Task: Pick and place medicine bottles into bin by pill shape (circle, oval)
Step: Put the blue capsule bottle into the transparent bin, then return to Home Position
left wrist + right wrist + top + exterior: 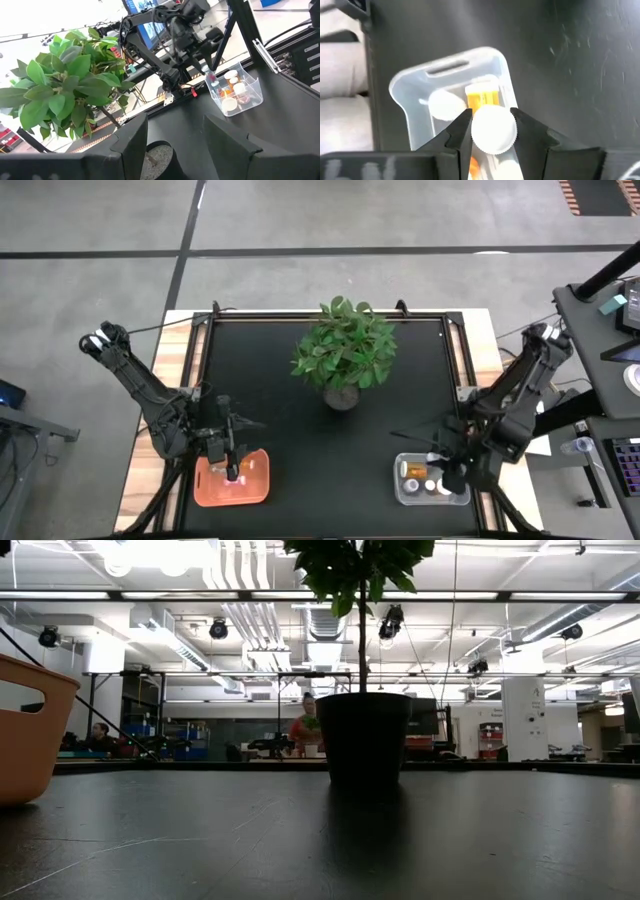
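A white-capped medicine bottle (493,130) is clamped in the right pincer (492,131) above the clear bin (405,95) where other bottles (413,470) lie, while the left pincer (175,145), fingers apart, is held over the orange bin (258,480) on the bench (300,440).

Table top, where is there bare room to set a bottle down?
The black table is bare between the orange bin and the clear bin, in front of the potted plant, and along both sides of it. The clear bin is crowded with bottles; the right gripper holds a white-capped bottle above it.
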Controlling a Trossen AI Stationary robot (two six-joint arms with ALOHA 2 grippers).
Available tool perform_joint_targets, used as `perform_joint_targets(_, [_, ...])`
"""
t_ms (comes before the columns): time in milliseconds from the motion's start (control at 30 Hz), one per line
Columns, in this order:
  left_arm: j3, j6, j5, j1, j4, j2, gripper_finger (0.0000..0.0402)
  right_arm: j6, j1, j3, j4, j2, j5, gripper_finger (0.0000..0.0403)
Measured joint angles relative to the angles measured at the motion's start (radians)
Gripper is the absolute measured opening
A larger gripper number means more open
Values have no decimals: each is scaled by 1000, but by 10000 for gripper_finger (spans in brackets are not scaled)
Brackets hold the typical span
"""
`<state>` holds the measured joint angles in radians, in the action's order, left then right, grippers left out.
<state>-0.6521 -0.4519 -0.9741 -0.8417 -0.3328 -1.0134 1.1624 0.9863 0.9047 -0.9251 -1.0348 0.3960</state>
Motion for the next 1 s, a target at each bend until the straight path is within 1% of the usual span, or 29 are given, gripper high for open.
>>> perform_joint_targets(233, [-2, -10, 0, 0, 0, 2, 176, 86, 66, -7, -41, -48, 8, 110])
perform_joint_targets(400, [-2, -10, -1, 0, 0, 2, 176, 123, 77, -29, -28, -63, 8, 112])
perform_joint_targets(633, [-2, -10, -3, 2, 0, 2, 176, 125, 77, -42, -26, -122, 3, 145])
perform_joint_targets(767, [-2, -10, -3, 3, 0, 2, 176, 132, 77, -42, -26, -141, -3, 157])
perform_joint_targets(867, [-2, -10, -3, 3, 0, 2, 176, 134, 77, -43, -26, -139, -11, 163])
perform_joint_targets(1000, [-2, -10, -3, 3, 0, 2, 176, 135, 76, -43, -26, -103, 0, 166])
